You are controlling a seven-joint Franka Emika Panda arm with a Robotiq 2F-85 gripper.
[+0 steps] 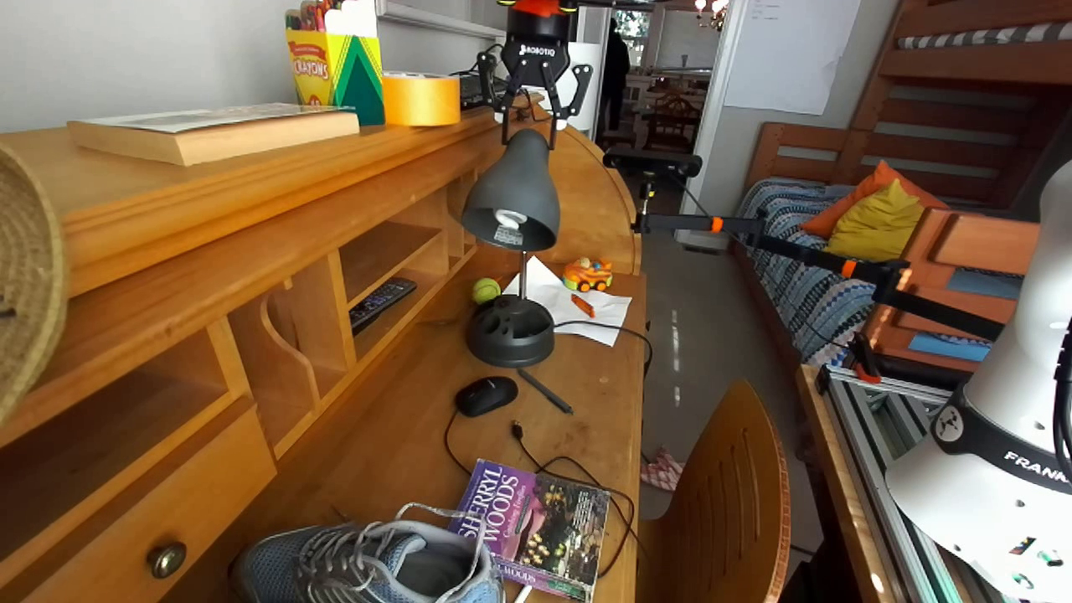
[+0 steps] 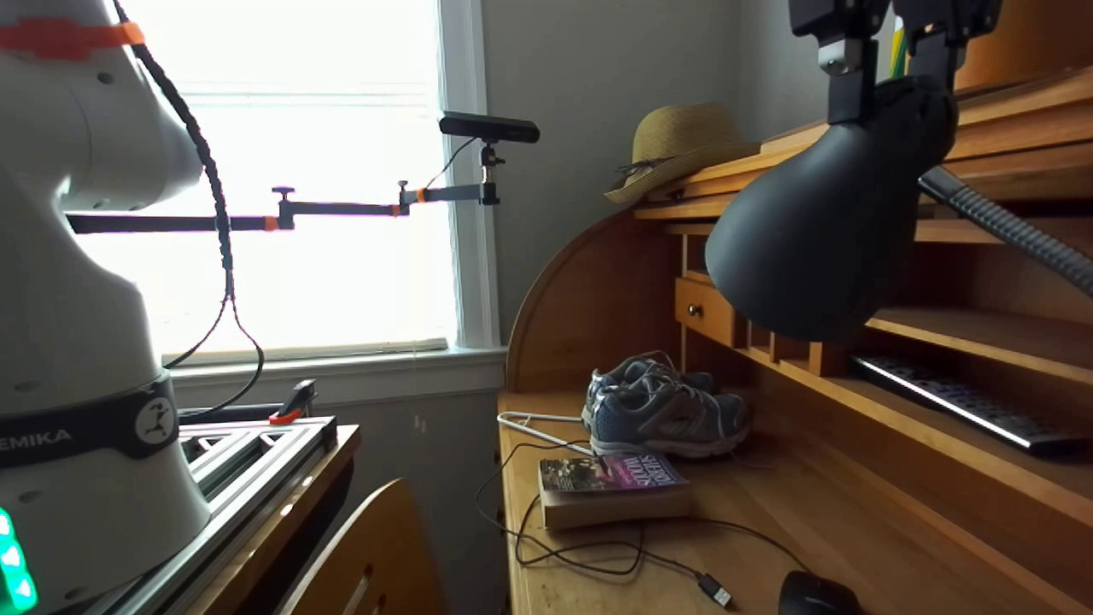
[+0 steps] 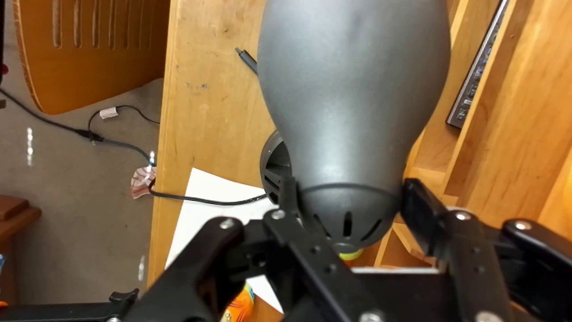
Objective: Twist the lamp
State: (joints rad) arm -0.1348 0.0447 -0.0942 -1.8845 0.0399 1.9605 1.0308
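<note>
Gripper [image 1: 529, 142] clamped on lamp [image 1: 521, 186], narrow end of shade [image 3: 353, 112].
Base [image 1: 511, 352] set in frm front edge of desk [image 1: 603, 419]; mouse [image 1: 487, 397] nr base, paper [image 1: 557, 301] nr same edge.

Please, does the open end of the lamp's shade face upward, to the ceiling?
No, in an exterior view the lamp's shade opens downward, with the bulb visible inside it.

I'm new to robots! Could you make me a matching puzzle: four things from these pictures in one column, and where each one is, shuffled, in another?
Things
1. lamp
2. straw hat
3. remote control
4. paperback

Places
A. in a cubbyhole
B. beside the shoes
C. within the gripper
D. on the top ledge

Pairs: 1-C, 2-D, 3-A, 4-B
</note>
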